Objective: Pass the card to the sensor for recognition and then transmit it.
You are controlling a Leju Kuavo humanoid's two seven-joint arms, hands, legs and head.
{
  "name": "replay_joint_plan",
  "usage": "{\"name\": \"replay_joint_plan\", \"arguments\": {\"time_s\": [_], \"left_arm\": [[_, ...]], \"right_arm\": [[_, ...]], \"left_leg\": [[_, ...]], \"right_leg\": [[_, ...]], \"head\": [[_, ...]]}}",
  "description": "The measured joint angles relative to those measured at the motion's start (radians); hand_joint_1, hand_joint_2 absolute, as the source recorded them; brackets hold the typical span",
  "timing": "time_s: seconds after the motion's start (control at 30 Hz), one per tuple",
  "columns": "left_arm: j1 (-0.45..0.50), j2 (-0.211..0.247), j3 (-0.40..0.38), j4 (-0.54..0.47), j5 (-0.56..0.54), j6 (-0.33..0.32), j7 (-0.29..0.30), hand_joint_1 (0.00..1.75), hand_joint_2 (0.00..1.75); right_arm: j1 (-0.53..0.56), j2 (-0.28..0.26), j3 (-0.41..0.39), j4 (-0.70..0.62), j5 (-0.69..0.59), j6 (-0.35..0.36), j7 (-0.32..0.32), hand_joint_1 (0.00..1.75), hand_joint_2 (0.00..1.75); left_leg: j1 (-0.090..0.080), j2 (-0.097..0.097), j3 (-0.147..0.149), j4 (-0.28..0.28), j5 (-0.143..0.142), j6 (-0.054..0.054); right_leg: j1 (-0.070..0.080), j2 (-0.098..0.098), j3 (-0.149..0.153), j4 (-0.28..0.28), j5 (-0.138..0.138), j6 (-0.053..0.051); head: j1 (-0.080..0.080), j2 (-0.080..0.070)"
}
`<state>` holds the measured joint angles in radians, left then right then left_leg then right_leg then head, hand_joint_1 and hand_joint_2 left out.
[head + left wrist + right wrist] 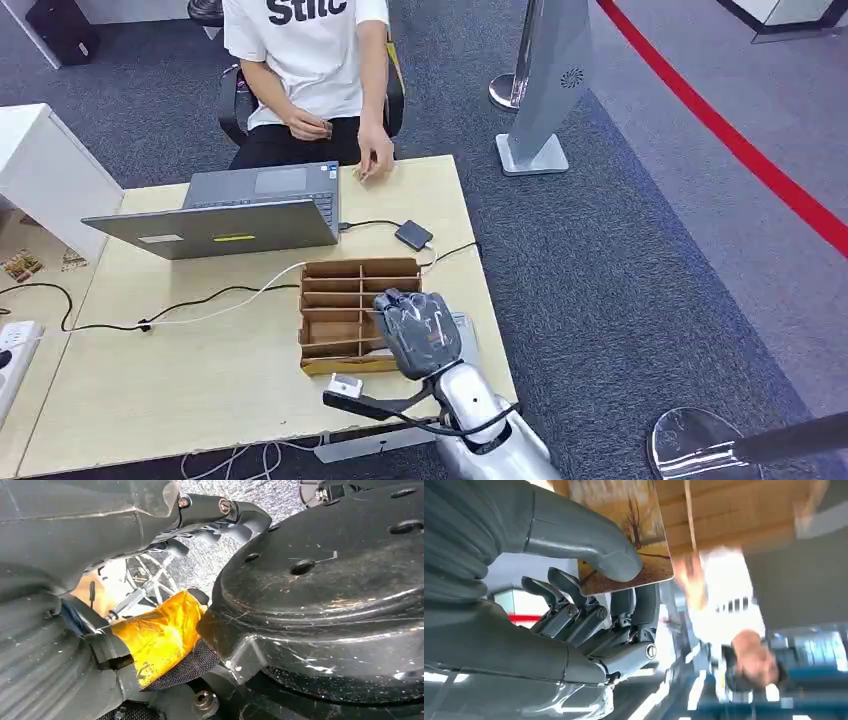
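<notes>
Cardboard organiser [345, 305] under right hand [420, 330], fingers [624, 610] seemingly pinching card [634, 535]

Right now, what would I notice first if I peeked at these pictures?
Probably the robot's right hand, big and grey, hovering over the brown divided cardboard box near the table's front edge. Up close, it pinches a picture card under its thumb. Across the table, a person in a white shirt sits behind an open laptop.

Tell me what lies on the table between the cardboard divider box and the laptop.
In the head view, between the cardboard divider box and the laptop lie only cables and a small black device on bare table.
</notes>
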<state>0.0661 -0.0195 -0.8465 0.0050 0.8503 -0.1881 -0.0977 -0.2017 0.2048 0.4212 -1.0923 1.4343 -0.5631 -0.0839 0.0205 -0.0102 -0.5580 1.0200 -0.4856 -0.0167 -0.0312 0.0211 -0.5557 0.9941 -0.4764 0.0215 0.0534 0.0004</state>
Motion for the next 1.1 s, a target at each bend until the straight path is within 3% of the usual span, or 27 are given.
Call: {"name": "replay_joint_plan", "arguments": {"time_s": [0.23,0.37,0.47,0.53,0.8,1.1], "left_arm": [[-0.003,0.003,-0.013,0.003,0.002,-0.005,0.002,0.00,1.75],[-0.009,0.013,-0.030,0.003,-0.018,-0.023,0.006,0.00,1.75],[-0.017,0.023,-0.047,0.003,-0.035,-0.043,0.011,0.00,1.75],[-0.022,0.033,-0.062,0.003,-0.052,-0.060,0.011,0.00,1.75],[-0.041,0.058,-0.111,0.003,-0.094,-0.097,0.013,0.00,1.75],[-0.049,0.072,-0.135,0.003,-0.107,-0.109,0.013,0.00,1.75]], "right_arm": [[-0.009,-0.022,0.006,-0.246,-0.024,0.026,-0.004,1.75,1.75],[-0.110,-0.026,0.024,-0.340,-0.106,0.165,-0.021,1.75,1.75],[-0.226,-0.021,0.034,-0.336,-0.139,0.263,-0.015,1.75,1.75],[-0.322,-0.004,0.041,-0.287,-0.160,0.325,0.002,1.75,1.75],[-0.608,0.091,0.042,0.012,-0.169,0.401,0.085,1.75,1.75],[-0.713,0.139,0.123,0.240,-0.256,0.383,0.141,1.75,1.75]], "left_leg": [[0.000,0.000,0.000,0.000,0.000,0.000],[0.000,0.002,0.000,0.000,0.000,0.000],[0.000,0.002,0.000,0.000,0.002,0.000],[0.000,0.002,0.001,0.000,0.003,-0.001],[0.001,0.001,0.000,0.000,0.004,-0.002],[0.001,0.000,0.000,0.000,0.004,-0.002]], "right_leg": [[0.000,0.000,0.000,0.000,0.000,0.000],[0.000,0.002,0.000,0.001,0.001,0.000],[0.000,0.001,0.000,0.001,0.001,0.000],[0.000,0.002,0.000,0.002,0.002,-0.002],[0.001,0.001,0.000,0.003,0.003,-0.002],[0.000,0.000,-0.001,0.003,0.002,-0.002]], "head": [[0.000,0.000],[0.000,0.000],[0.000,0.000],[0.000,0.000],[0.000,0.000],[0.000,0.000]]}}
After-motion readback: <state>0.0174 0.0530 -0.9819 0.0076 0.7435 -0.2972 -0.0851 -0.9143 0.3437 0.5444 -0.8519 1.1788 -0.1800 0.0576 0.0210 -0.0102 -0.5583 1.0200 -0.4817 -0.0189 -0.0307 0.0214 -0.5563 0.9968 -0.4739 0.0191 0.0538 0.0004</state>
